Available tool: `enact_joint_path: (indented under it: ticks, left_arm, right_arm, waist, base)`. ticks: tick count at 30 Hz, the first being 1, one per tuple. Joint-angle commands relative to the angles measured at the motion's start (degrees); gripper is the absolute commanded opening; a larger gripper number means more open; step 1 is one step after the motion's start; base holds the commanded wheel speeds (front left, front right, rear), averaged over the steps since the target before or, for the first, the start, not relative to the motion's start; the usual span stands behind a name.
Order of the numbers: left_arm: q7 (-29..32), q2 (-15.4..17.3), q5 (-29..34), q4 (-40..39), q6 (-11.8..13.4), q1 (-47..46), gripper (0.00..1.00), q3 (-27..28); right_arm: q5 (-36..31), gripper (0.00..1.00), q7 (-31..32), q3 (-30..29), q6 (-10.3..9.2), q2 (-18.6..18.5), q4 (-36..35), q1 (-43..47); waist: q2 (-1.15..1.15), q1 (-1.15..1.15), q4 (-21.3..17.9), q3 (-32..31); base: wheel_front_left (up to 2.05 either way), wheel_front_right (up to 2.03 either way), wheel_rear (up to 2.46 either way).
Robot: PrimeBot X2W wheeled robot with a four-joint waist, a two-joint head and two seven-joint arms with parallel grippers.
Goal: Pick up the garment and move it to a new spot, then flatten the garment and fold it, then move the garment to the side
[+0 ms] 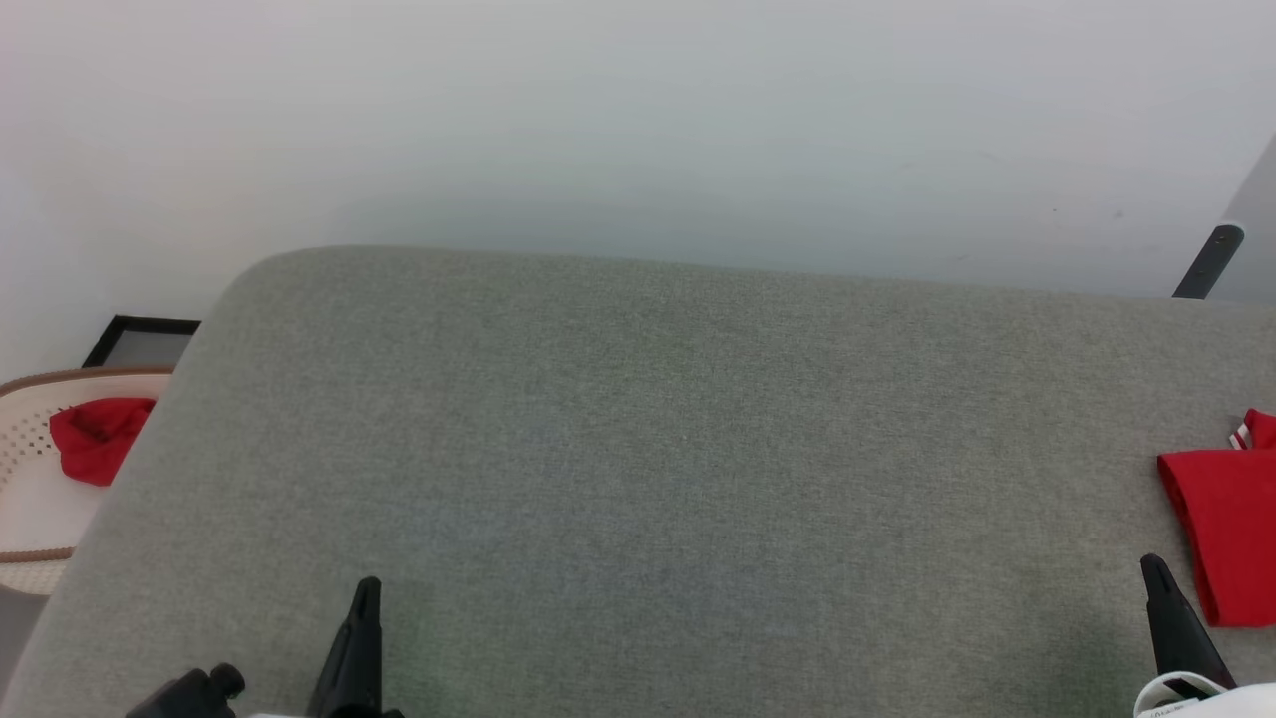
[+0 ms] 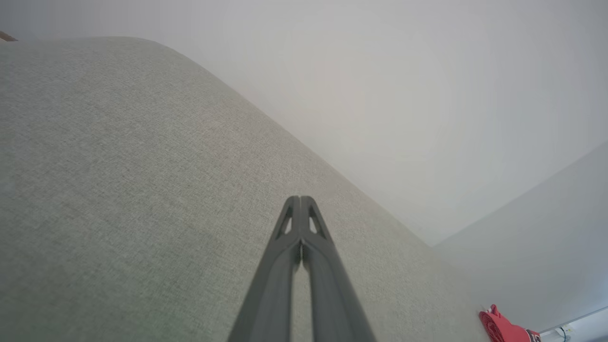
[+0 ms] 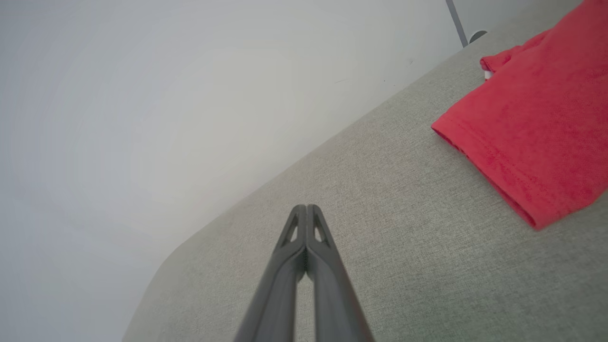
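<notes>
Grey fabric surface [image 1: 638, 449] against white wall [image 1: 638, 120] — left gripper [image 1: 366, 590] and right gripper [image 1: 1152, 566] clenched, empty.

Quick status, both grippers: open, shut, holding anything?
Left gripper: closed, holding nothing.
Right gripper: closed, holding nothing; the bright red fabric garment lies apart from it on the grey-green padded surface.

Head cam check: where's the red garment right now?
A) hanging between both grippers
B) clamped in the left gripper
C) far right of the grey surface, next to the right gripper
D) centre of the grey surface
C: the garment lies flat at the right edge of the grey surface, beside the right gripper. That gripper is shut and holds nothing. The left gripper is also shut, over bare fabric.
</notes>
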Motion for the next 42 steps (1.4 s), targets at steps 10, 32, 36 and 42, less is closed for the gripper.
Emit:
enact_joint_path:
  ticks: [10,32,36,42]
  left_arm:
    - [1.86,0.10,-8.44,0.59,-0.08,-2.81,0.00,0.78]
    - [5.54,-0.45,-22.46,2.91,-0.12,-5.93,0.00,2.02]
    - [6.17,-0.57,-24.71,3.30,-0.13,-6.40,0.00,2.24]
    - [7.12,-0.74,-27.89,3.89,-0.13,-7.12,0.00,2.59]
  right_arm:
    - [7.55,0.00,0.99,0.03,-0.02,0.44,1.07,-2.89]
    - [20.08,0.00,2.76,0.36,-0.03,1.77,4.04,-5.94]
    - [22.09,0.00,3.04,0.42,-0.03,2.01,4.55,-6.25]
    - [25.09,0.00,3.51,0.51,-0.03,2.33,5.23,-7.10]
  waist:
    - [0.00,0.00,-0.16,0.04]
    - [0.00,0.00,-0.53,0.13]
    - [0.00,0.00,-0.60,0.14]
    - [0.00,0.00,-0.70,0.17]
  base:
    - [0.00,0.00,0.00]
    - [0.00,0.00,0.00]
    - [0.00,0.00,0.00]
    - [0.00,0.00,0.00]
